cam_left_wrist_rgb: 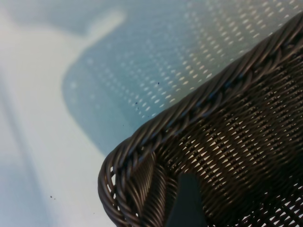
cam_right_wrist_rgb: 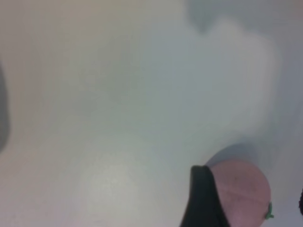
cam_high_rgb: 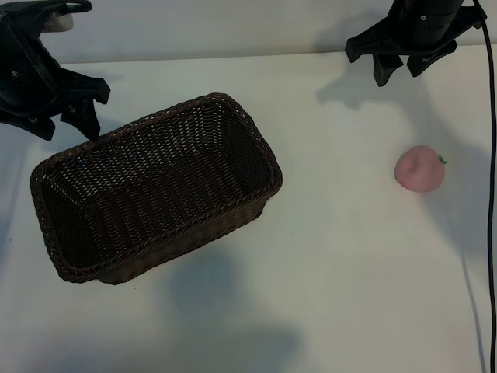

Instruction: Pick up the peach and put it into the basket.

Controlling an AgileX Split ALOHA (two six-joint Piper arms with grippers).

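Note:
The pink peach (cam_high_rgb: 419, 168) lies on the white table at the right, its green stem pointing right. The dark brown wicker basket (cam_high_rgb: 233, 113) sits at the left-centre, turned at an angle, with nothing inside. My right gripper (cam_high_rgb: 401, 74) hangs open above the table behind the peach and holds nothing. In the right wrist view the peach (cam_right_wrist_rgb: 244, 189) shows just past one dark finger (cam_right_wrist_rgb: 203, 198). My left gripper (cam_high_rgb: 68, 124) is open at the basket's far left corner. The left wrist view shows one finger (cam_left_wrist_rgb: 187, 203) over the basket's braided rim (cam_left_wrist_rgb: 156, 137).
A black cable (cam_high_rgb: 491, 186) runs down the right edge of the table. Bare white table (cam_high_rgb: 334, 295) lies between the basket and the peach and along the front.

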